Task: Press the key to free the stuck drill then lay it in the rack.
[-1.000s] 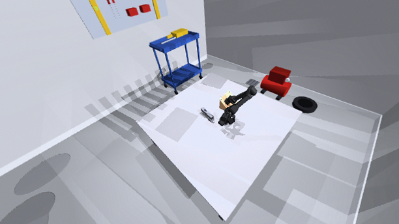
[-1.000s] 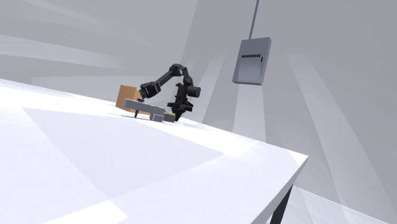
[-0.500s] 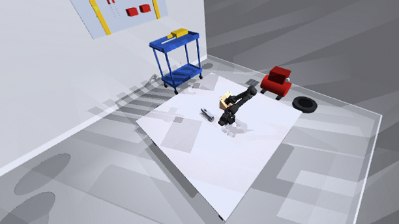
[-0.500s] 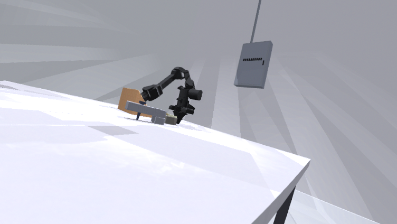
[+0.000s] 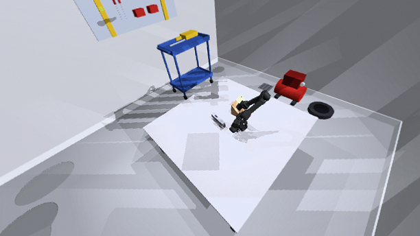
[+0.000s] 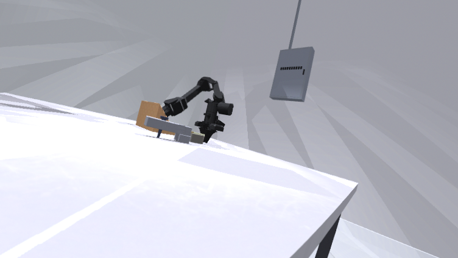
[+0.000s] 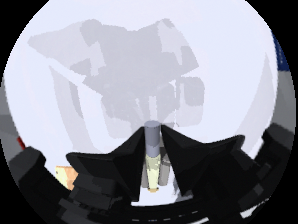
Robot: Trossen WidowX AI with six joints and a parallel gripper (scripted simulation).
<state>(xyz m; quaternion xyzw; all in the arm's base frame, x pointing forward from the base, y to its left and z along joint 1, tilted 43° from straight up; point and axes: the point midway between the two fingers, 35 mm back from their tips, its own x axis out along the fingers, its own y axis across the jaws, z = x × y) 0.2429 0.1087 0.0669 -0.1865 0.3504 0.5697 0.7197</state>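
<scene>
Jaws slightly spread, directed down at the worktop; a grey cylinder with a pale yellow section shows between them, contact unclear. Grey fixture: near the jaws. Orange block: behind the fixture. Drill and rack: identification uncertain.

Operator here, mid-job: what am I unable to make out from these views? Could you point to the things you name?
- Whether the black fingers (image 6: 207, 140) touch the grey cylinder (image 7: 152, 137): wrist view, contact edges too small.
- The grey cylinder, top view: hidden by the black arm (image 5: 251, 110).
- The blue cart's (image 7: 281, 52) remainder, wrist view: cut off by the round image edge.
</scene>
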